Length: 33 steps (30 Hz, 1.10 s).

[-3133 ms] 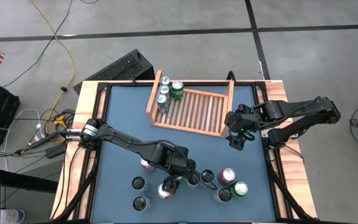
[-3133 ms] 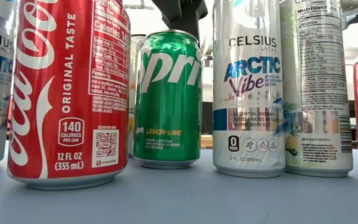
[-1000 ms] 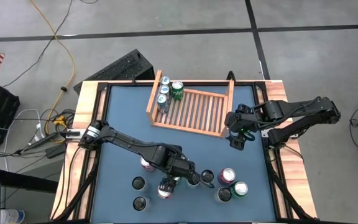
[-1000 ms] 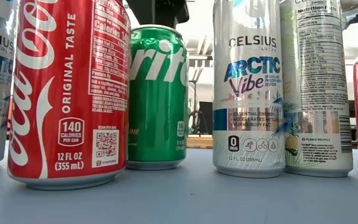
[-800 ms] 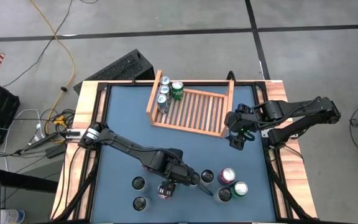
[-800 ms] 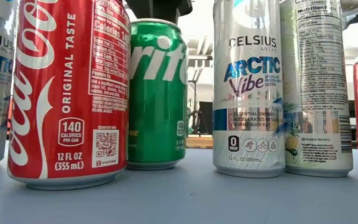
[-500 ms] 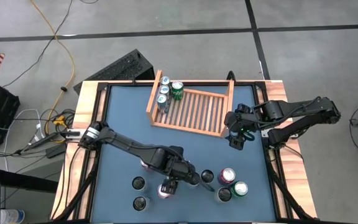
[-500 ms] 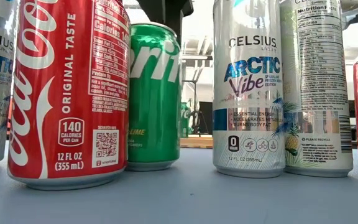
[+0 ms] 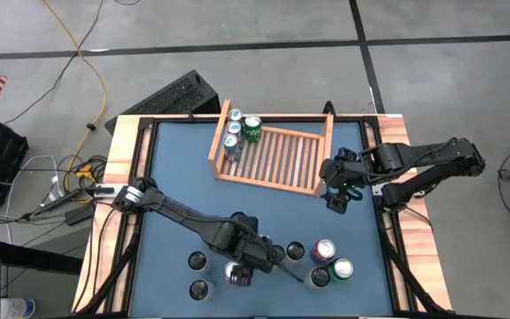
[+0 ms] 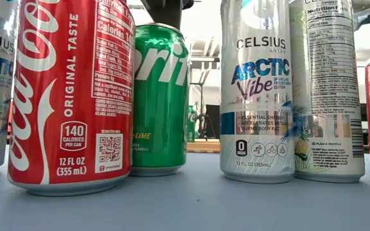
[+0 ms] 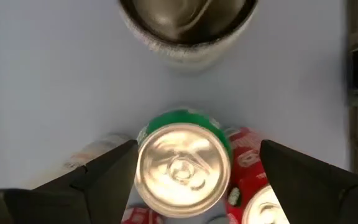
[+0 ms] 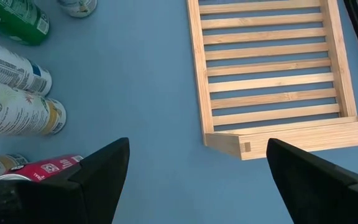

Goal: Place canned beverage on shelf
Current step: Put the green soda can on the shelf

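A green Sprite can (image 11: 182, 171) stands upright on the blue table top among the cans near the front edge, also seen in the low view (image 10: 159, 96). My left gripper (image 11: 197, 144) hangs over it (image 9: 240, 266), pointing steeply down, open, one finger on each side of the can's top. The wooden shelf (image 9: 277, 159) lies at the far side, with three silver cans and a green one (image 9: 252, 128) standing at its left end. My right gripper (image 12: 197, 141) waits open above the table by the shelf's right end (image 9: 337, 197). My left gripper comes at the Sprite can from above. The inner side of one finger (image 11: 114, 171) lies against the can's upper side wall (image 11: 139, 163). The other finger (image 11: 291, 177) stands apart from the can, with a red can showing in the gap. The can stands on the table.
Close around the Sprite can stand a red Coca-Cola can (image 10: 69, 96), a Celsius can (image 10: 257, 90), another tall can (image 10: 326, 90) and a silver can (image 11: 188, 25). More cans (image 9: 326, 250) stand to the right. Bare blue table lies between them and the shelf.
My left gripper has gone toward the table's near edge and a little to the left. The Sprite can has slid slightly left with it and turned about its upright axis, staying on the table.
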{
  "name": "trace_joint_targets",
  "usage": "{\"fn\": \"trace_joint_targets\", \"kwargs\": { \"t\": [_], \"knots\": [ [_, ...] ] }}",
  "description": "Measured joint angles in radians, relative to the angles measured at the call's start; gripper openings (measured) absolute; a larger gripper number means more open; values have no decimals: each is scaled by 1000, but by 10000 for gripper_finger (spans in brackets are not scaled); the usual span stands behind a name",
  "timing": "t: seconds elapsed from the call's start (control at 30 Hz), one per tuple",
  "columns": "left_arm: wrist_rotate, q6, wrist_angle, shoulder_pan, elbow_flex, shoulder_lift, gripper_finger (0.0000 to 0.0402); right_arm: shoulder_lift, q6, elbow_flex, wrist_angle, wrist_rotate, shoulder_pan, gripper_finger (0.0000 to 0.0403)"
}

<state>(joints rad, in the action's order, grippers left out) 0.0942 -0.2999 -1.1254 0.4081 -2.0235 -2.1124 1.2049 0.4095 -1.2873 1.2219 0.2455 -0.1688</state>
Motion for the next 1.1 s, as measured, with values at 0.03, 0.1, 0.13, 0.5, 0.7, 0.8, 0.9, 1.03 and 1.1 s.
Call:
{"fn": "trace_joint_targets", "kwargs": {
  "t": [0.03, 0.1, 0.13, 0.5, 0.7, 0.8, 0.9, 1.03, 1.1],
  "knots": [
    [1, 3, 3, -2, -1, 0, 323, 0, 0, 0, -1, 0, 0, 366],
    [9, 7, -5, -2, -1, 0, 323, 0, -1, 0, -2, 0, 0, 366],
    [20, 8, -6, -3, -1, 0, 323, 0, -1, 0, -4, 0, 0, 366],
    [44, 6, -22, 4, 15, 0, 323, 0, -3, 0, -4, 0, 0, 366],
    [43, 0, -21, 4, 15, -13, 323, 0, -6, 0, -4, 0, 0, 366],
    [42, 2, -18, 5, 15, -18, 323, 0, -18, 0, -6, 0, 0, 366],
    [46, 1, -22, 5, 15, -19, 323, 0, -18, 0, -7, 1, 0, 366],
    [41, -12, -40, 5, 15, -19, 319, 0, -18, 0, -6, 1, 0, 366],
    [41, -17, -20, 5, 28, -19, 315, 0, -18, 0, -6, 1, 0, 366]
  ]
}}
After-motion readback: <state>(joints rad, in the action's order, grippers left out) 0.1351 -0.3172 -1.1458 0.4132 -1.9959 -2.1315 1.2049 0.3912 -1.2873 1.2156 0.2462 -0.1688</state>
